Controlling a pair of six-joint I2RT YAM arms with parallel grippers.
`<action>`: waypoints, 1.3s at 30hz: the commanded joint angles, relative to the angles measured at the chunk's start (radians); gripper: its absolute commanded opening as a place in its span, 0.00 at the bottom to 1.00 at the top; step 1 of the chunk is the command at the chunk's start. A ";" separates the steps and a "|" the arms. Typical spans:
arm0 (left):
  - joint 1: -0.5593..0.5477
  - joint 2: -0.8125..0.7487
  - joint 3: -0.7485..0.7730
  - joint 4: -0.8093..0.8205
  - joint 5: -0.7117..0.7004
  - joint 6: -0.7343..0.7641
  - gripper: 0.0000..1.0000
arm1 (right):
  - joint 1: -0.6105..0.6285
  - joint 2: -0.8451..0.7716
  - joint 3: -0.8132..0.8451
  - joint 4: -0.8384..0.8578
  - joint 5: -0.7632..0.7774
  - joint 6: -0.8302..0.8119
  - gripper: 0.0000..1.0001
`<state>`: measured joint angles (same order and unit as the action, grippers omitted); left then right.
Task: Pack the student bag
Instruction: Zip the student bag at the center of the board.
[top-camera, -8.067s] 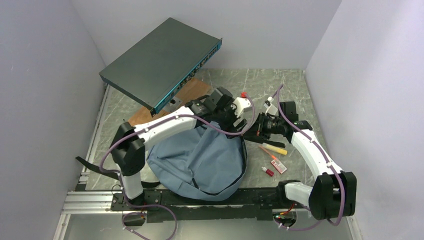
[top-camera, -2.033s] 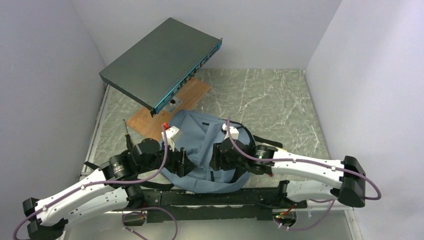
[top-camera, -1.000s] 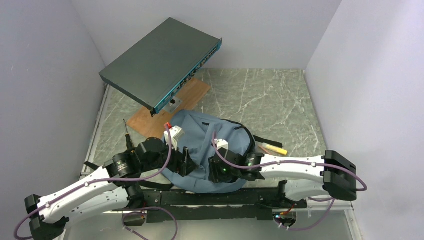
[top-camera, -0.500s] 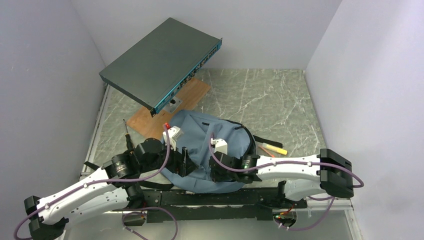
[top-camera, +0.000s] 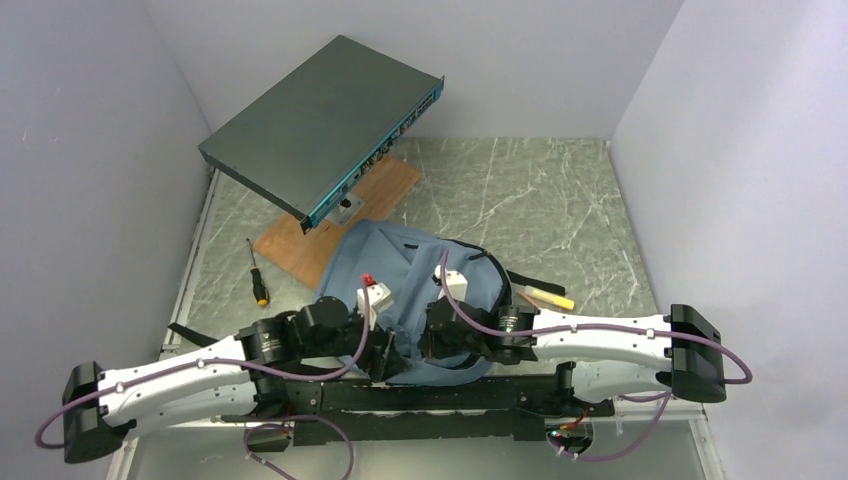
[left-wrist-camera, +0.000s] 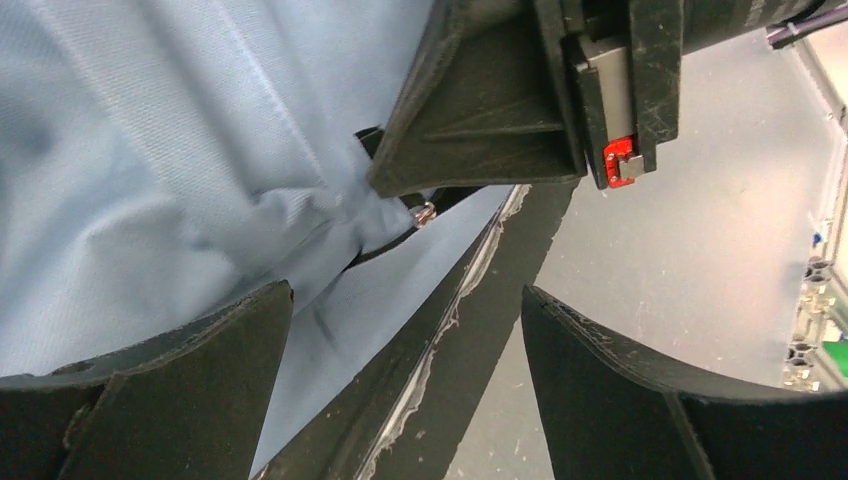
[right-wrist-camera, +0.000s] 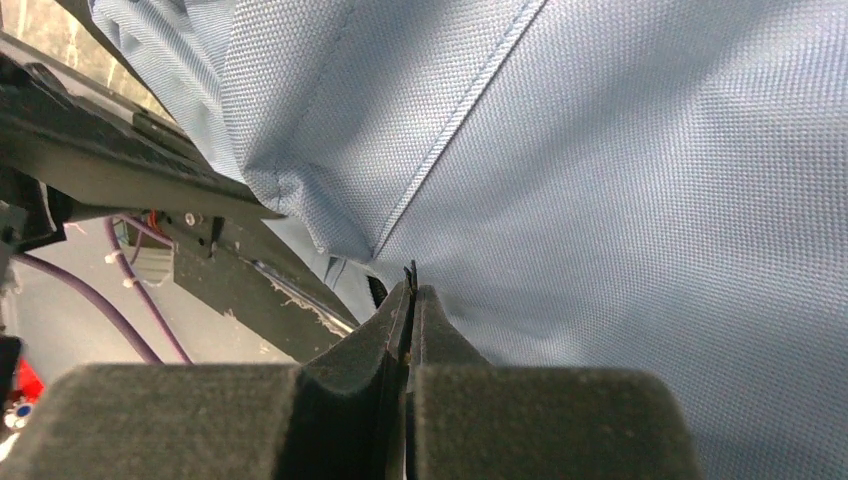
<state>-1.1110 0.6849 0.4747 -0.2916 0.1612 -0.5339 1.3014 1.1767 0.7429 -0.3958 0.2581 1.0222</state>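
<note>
Evidently the right gripper (right-wrist-camera: 410, 300) is clamped tight. Its pads meet at the lower middle of the right wrist frame, with only a thin dark sliver caught between them, seemingly a zip tab or seam edge of the student bag (right-wrist-camera: 650, 200); which of the two is too small to tell. In the left wrist frame the cloth bunches at that pinch, a small metal bit showing just beside it.

The left gripper (left-wrist-camera: 400, 300) is spread wide and holds nothing, one finger at each lower corner of its frame, facing the pinch. That pose looks meant to take the fabric next to the right hand's hold, so the two can pull the zip line taut.

From above, the bag lies at lower middle of the frame on the table (top-camera: 540, 190), its near edge against the black base rail (top-camera: 420, 395), both wrists crowding that edge. A yellow marker (top-camera: 550, 297) sits just right of the bag and a screwdriver (top-camera: 257, 280) well to its left, so packing seems unfinished. At upper left a metal box (top-camera: 320, 125) tilts over a wooden board (top-camera: 385, 185).
</note>
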 joint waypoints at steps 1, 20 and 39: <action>-0.108 0.103 -0.002 0.147 -0.144 0.042 0.88 | -0.007 -0.006 0.077 -0.057 0.076 0.089 0.00; -0.182 0.302 -0.107 0.098 -0.389 -0.256 0.77 | 0.130 0.209 0.339 -0.976 0.468 0.632 0.00; -0.182 -0.002 -0.002 0.155 -0.298 0.046 0.92 | 0.039 -0.345 0.116 -0.468 0.475 0.105 0.00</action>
<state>-1.2945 0.6926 0.3294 -0.2119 -0.2234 -0.6727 1.3468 0.8845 0.8719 -1.0878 0.7418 1.3445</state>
